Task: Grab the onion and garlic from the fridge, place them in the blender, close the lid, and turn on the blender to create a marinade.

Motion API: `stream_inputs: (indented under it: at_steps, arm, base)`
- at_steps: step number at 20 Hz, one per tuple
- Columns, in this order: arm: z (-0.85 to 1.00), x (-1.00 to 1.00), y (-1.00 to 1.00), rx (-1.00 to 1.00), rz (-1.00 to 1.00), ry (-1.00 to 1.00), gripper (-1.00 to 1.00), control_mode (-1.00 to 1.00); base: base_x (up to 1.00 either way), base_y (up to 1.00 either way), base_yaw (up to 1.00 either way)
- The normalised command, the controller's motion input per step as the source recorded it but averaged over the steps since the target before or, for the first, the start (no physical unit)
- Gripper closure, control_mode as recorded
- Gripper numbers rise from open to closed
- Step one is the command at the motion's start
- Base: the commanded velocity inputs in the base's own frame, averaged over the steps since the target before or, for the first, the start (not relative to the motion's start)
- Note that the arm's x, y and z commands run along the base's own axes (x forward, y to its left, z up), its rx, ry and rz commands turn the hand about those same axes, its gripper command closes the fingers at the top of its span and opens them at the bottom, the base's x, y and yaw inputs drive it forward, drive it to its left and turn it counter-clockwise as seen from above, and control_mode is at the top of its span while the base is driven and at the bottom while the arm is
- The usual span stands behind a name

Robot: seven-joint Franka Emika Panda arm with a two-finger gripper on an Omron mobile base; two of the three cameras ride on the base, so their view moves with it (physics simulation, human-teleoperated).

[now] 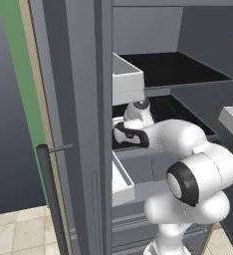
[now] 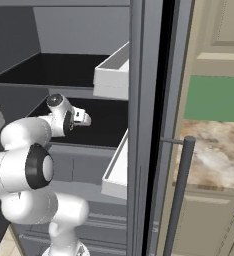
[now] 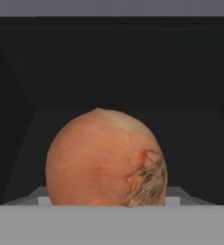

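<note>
The onion (image 3: 104, 158), an orange-brown ball with a tuft of dry roots at its right, sits very close in the hand view on a black shelf of the fridge (image 1: 83, 99). My arm reaches into the open fridge at the middle shelf (image 2: 104, 125). The gripper (image 2: 85, 118) points toward the shelf's back. Its fingertips are hidden, so I cannot tell whether it is open or shut, or whether it touches the onion. The garlic, the blender and the lid are out of view.
White door bins (image 1: 126, 79) (image 2: 111, 75) jut out beside the arm at two heights. A black upper shelf (image 1: 173, 69) lies above the hand. The fridge door's dark bar handle (image 2: 181, 195) stands at the right, with a marble counter (image 2: 214, 150) beyond it.
</note>
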Motion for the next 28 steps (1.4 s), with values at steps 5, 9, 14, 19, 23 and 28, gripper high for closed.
stream_inputs:
  at_steps: [5, 9, 14, 19, 23, 28]
  arm:
    - [0.39, -0.92, 0.0, 0.0, 0.0, -0.12, 1.0, -1.0]
    - [0.81, -1.0, 0.0, 0.0, -0.01, -0.02, 1.0, -1.0]
    - [0.95, -1.0, -0.08, 0.0, -0.06, 0.11, 1.0, -1.0]
    - [0.75, -1.0, -0.27, 0.0, -0.03, 0.28, 1.0, -1.0]
    - [0.49, -1.0, -0.44, 0.0, 0.0, 0.23, 1.0, -1.0]
    - [0.44, -0.96, -0.12, 0.0, 0.01, 0.05, 1.0, -1.0]
  base:
    - [0.0, 0.0, 0.0]
    - [0.0, 0.0, 0.0]
    - [0.0, 0.0, 0.0]
    - [0.0, 0.0, 0.0]
    - [0.0, 0.0, 0.0]
    - [0.0, 0.0, 0.0]
